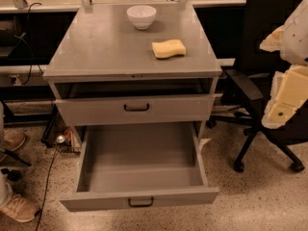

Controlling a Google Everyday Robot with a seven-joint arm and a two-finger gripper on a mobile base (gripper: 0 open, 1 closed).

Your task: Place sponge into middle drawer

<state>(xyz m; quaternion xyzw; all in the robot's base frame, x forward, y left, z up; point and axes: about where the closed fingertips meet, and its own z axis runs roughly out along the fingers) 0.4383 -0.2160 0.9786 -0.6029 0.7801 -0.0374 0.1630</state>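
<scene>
The pale yellow sponge [168,48] lies flat on the grey cabinet top [106,47], right of centre. The middle drawer [139,198] is pulled far out below it, and its inside shows nothing in it. My gripper [270,76] hangs at the right edge of the camera view, beside the cabinet and in front of the chair. It is well right of the sponge and above the drawer's level. Its two yellowish fingers stand apart with nothing between them.
A white bowl [141,16] stands at the back of the cabinet top. The upper drawer [134,109] is a little ajar. A black office chair [269,13] stands close on the right. A person's shoes [17,208] and cables [48,177] are on the floor at left.
</scene>
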